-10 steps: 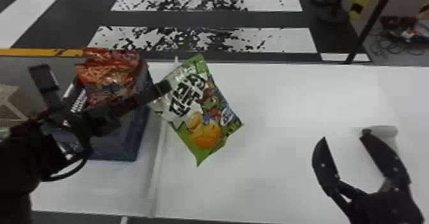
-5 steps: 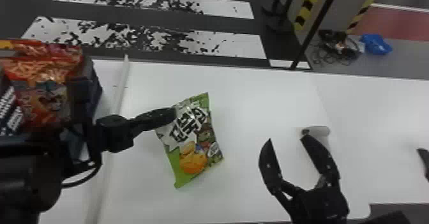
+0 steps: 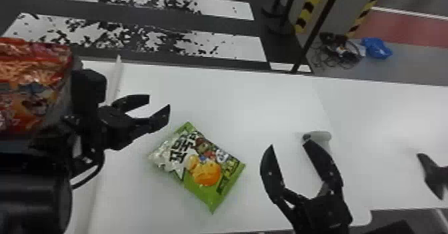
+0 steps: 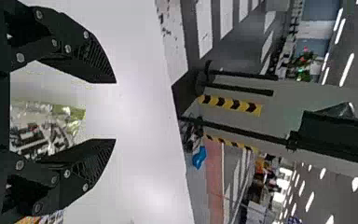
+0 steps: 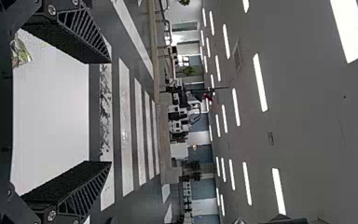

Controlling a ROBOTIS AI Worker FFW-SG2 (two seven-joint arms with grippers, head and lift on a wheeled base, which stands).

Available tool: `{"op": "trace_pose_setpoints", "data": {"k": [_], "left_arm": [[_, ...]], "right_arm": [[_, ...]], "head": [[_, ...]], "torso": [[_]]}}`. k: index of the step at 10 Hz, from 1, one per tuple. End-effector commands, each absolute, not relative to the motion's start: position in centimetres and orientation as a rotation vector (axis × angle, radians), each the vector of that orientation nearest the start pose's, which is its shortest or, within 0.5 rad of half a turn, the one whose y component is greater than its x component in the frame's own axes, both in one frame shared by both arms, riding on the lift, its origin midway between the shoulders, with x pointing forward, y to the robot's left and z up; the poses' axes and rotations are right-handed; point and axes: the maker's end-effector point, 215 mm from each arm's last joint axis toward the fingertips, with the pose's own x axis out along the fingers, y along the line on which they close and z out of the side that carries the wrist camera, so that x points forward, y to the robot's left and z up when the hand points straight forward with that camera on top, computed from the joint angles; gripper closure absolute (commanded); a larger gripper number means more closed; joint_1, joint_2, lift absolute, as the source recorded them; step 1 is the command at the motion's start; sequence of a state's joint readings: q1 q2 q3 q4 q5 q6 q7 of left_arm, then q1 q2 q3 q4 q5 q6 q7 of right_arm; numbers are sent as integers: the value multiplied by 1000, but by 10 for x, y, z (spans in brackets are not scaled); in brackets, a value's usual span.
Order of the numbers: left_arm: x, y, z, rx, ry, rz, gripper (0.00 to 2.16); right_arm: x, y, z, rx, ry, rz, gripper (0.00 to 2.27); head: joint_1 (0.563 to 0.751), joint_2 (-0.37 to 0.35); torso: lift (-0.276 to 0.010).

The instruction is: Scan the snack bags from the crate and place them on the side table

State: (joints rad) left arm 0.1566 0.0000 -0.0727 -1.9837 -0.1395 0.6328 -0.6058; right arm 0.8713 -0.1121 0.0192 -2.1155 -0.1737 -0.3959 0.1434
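Left of the left claw (image 3: 159, 102), one red-orange snack bag (image 3: 36, 93) stands up, presumably because the crate packs it upright; whether others hide behind it, I cannot tell. The left claw has its two fingers well apart with nothing between them. Just beside its fingertips, to the right and nearer the robot, one green snack bag (image 3: 200, 170) lies flat on the white table (image 3: 213, 93), printed face up. It is probably set there so it can be scanned or gripped afresh. Right of that bag, the right claw (image 3: 288, 143) also holds its two fingers spread, empty, perhaps in readiness to take it. One small pale cylinder (image 3: 320, 136) lies just beyond the right claw's farther-right finger; I cannot tell whether they touch. Well off to that claw's right, one black pronged piece (image 3: 431, 175) enters at the edge, its use unclear. That makes two claws, two bags in plain sight and one cylinder.
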Motion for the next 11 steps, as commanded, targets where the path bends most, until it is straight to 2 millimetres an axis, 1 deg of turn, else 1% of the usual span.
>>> {"op": "trace_pose_setpoints", "data": {"k": [1,3,4,5,6,7,8,9,10,11], "left_arm": [[488,102,-356,107,287,-526,29],[481,130,-319,169,137,-426,36],[474,152,-294,203,35,-365,36],[462,169,-283,195,-15,-330,36],[450,192,-281,181,-34,-291,39],[440,212,-281,171,-39,-256,39],[431,226,-285,152,-28,-235,53],[422,232,-285,152,-22,-225,63],[414,240,-287,136,-12,-202,63],[406,243,-291,112,-5,-199,70]], "right_arm": [[323,-205,-319,114,-73,183,110],[323,-200,-320,151,-63,225,107],[324,-196,-326,167,-38,249,107],[324,-197,-324,179,-38,265,107],[325,-194,-324,188,-26,289,107],[326,-188,-327,210,5,319,107],[327,-182,-343,294,81,382,107],[326,-174,-363,370,190,443,107],[324,-167,-367,386,244,470,107],[316,-159,-378,422,320,508,107]], "head": [[695,-169],[695,-127],[695,-117],[695,-86],[695,-56],[695,-25],[695,14],[695,56],[695,71],[695,97]], "torso": [[-94],[-94],[-94],[-94],[-94],[-94],[-94],[-94],[-94],[-94]]}}
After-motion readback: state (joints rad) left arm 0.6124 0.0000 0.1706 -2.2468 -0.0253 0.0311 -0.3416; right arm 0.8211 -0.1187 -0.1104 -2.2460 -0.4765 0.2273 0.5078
